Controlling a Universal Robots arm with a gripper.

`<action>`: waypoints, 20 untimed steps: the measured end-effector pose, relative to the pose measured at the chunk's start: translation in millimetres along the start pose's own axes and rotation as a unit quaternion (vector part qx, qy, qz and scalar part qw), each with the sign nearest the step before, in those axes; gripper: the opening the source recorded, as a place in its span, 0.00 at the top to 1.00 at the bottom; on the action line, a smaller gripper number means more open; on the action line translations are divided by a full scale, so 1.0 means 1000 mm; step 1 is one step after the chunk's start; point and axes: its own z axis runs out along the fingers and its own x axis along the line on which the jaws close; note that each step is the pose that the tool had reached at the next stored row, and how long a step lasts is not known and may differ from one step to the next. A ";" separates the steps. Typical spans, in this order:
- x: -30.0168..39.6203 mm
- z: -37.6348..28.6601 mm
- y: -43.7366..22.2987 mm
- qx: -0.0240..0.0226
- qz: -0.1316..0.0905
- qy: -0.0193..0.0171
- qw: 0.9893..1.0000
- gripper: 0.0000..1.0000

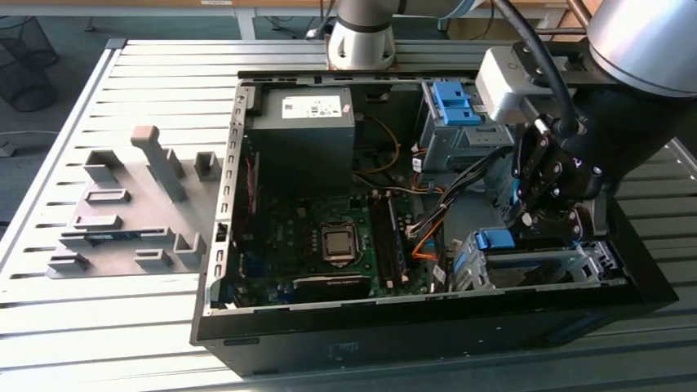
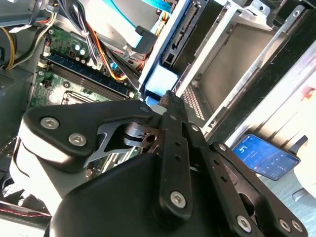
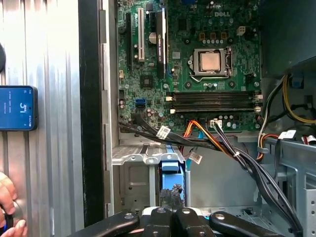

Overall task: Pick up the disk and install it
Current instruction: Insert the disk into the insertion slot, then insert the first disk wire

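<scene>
- The gripper [image 3: 171,201] hung over the drive cage [image 1: 471,263]. Its fingers [image 3: 163,217] stood together with no gap showing, and their tips touched the blue edge of the disk [image 3: 171,173]. It could not be told whether they clamped that edge.
- The disk lay in the drive cage at about 4 o'clock in the open computer case [image 1: 326,347] in the exterior view, with its blue carrier end [image 1: 495,240] just beside the fingertips.
- Orange and black cables [image 3: 207,136] ran between the cage and the motherboard [image 1: 316,220].
- A grey power-supply box [image 1: 305,122] sat at about 10 o'clock in the case, and a blue bracket [image 1: 455,102] at about 1 o'clock.
- The case rested on a slatted grey metal table [image 1: 130,327].
- A grey fixture plate [image 1: 120,212] with upright blocks lay at 9 o'clock from the case.
- The arm base [image 1: 361,37] stood at 12 o'clock.
- A phone [image 3: 17,108] lay on the table beside the case, and a person's hand [image 3: 9,207] rested near it.
- A wire basket [image 1: 28,61] stood on the floor at about 10 o'clock.
</scene>
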 end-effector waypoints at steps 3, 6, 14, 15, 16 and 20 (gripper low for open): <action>0.0000 0.0006 0.0000 0.000 0.000 0.000 1.000 0.89; 0.0000 0.0012 0.0000 0.000 0.000 0.000 1.000 0.89; 0.0000 0.0014 -0.0001 0.000 0.000 0.000 1.000 0.89; 0.0000 0.0015 -0.0005 0.000 0.000 0.000 1.000 0.89; 0.0000 0.0015 -0.0017 0.000 0.000 0.000 1.000 0.89; -0.0007 0.0017 -0.0158 -0.001 0.000 0.000 1.000 0.89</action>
